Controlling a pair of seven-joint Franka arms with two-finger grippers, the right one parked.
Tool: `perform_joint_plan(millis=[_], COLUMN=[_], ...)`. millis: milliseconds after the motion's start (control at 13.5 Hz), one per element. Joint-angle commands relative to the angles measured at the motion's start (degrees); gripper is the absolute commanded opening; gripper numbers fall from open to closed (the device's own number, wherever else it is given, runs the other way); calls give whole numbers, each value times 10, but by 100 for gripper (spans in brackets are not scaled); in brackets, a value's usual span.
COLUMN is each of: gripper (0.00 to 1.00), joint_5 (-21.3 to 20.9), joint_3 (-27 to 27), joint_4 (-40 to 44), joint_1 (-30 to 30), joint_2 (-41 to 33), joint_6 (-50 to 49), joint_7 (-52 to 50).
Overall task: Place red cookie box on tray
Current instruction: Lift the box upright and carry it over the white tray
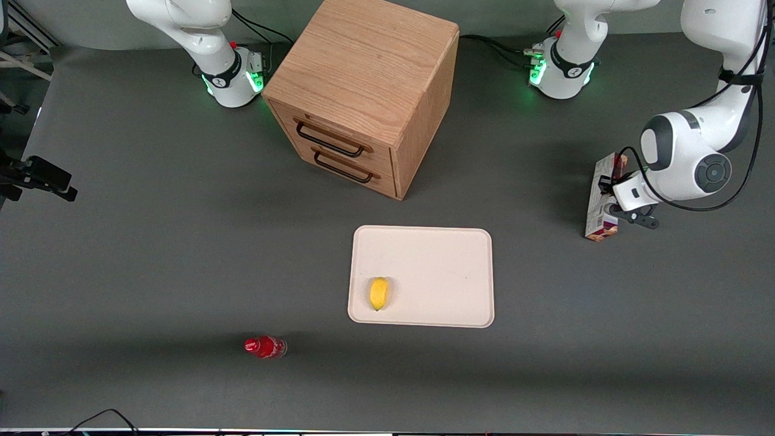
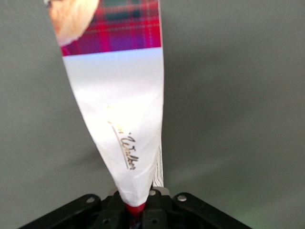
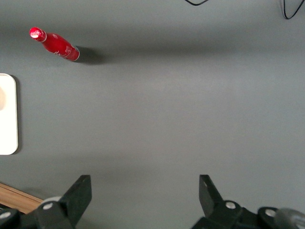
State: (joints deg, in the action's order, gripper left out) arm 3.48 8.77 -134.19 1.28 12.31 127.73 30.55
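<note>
We count one red cookie box (image 1: 601, 200), one tray (image 1: 442, 254), one lemon (image 1: 379, 293), one red bottle (image 1: 264, 347) and one wooden cabinet (image 1: 363, 91) with two drawers, all on the grey counter (image 1: 151, 254). The cookie box lies toward the working arm's end of the counter, well apart from the tray, and the claw (image 1: 611, 197) is right at it, about halfway along its length. In the left wrist view the box (image 2: 119, 114) runs straight out from the claw (image 2: 138, 210), its white patch nearest the fingers and the red plaid print farther along; the end of the box sits between the two black fingers, so we read the claw as pinching the cookie box. From the front view we cannot tell whether the box rests on the counter or is lifted just off it. The tray lies near the middle of the counter, nearer to the front camera than the cabinet, whose two drawers each carry one dark handle and are both closed. The single lemon sits on the tray, close to the rim nearest the front camera. The one red bottle lies on its side on the counter, nearer to the front camera than the tray and toward the parked arm's end; the right wrist view shows it (image 3: 55, 44) too, with one edge of the tray (image 3: 8, 114).
</note>
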Motion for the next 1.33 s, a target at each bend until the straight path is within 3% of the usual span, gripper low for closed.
perform_joint_plan(millis=[0,74,296,444,741,889,1037,1259], gripper=[0,0,0,0,0,0,0,0], joint_5=[20,46,50,34,17,-17,-80,-105], joint_3=[2,2,-10,-75,-194,-251,-305,-325], joint_4=[137,200,349,402,463,503,536,537], joint_1=[2,2,11,12,12,13,21,21], joint_2=[-6,-5,6,14,76,141,215,276], joint_6=[-159,-221,-329,-346,-335,-330,-288,-201], joint_7=[7,1,-107,-239,-419,-492,-590,-625])
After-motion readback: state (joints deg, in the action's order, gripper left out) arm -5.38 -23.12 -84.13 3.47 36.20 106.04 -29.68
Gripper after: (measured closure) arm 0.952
